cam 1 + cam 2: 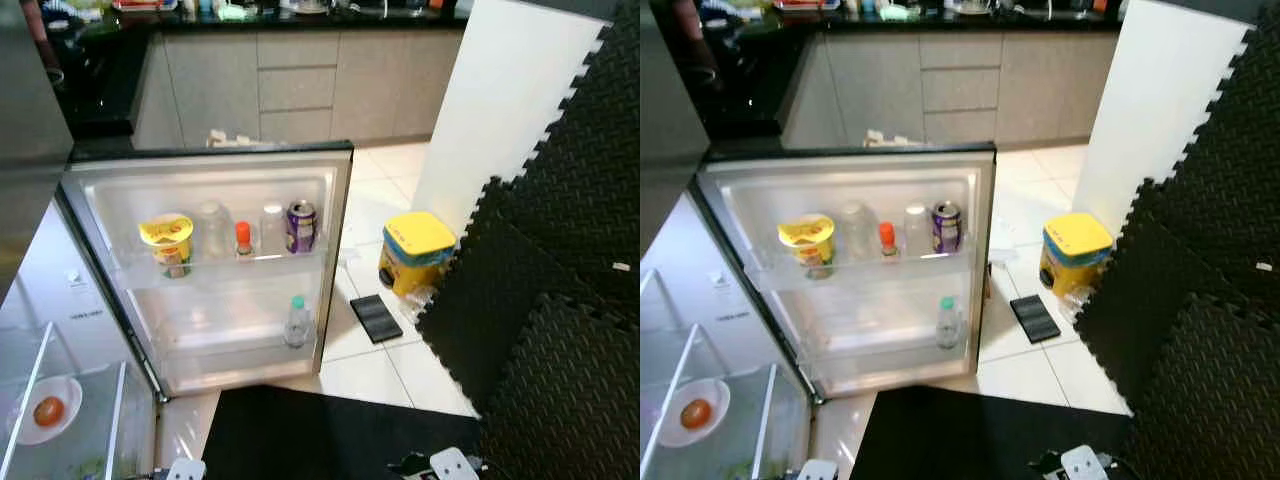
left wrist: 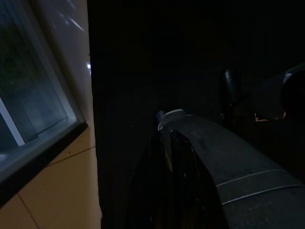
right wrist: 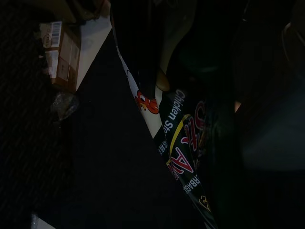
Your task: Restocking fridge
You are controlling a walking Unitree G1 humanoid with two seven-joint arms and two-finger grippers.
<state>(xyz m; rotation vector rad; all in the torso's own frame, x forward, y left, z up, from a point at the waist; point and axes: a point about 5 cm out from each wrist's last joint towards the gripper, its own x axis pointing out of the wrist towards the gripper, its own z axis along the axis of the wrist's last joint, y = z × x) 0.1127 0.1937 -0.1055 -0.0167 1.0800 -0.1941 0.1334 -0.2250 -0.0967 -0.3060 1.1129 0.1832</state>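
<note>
I judge this to be the approach step of restocking: I'm standing before the open fridge with nothing placed yet. At far left, the fridge compartment holds a white plate [image 1: 18, 436] carrying one round orange-red fruit [image 1: 48, 410]. The left arm [image 1: 186, 468] hangs low by the cabinet's edge; its wrist view is too dark, so I cannot tell how its jaws stand. The fridge door [image 1: 338, 200] swings wide open. Its upper shelf [image 1: 215, 268] carries, in a row, a yellow noodle cup [image 1: 168, 240], a clear jar [image 1: 211, 228], a small red-capped bottle [image 1: 243, 240], a second clear container [image 1: 272, 228] and a purple can [image 1: 301, 226]. The lower shelf [image 1: 225, 342] holds only a water bottle [image 1: 297, 322] at its right end, so there is room there. The right arm [image 1: 452, 465] hangs low over the black floor mat [image 1: 330, 430], and its wrist view has a dark printed packet [image 3: 178, 143] marked "Chicken" close along it. The packet is probably carried, though I cannot tell whether the jaws grip it. Next I'd raise that arm toward the free stretch of the lower shelf. A yellow-lidded tub [image 1: 415, 250] sits on the floor tiles at right.
</note>
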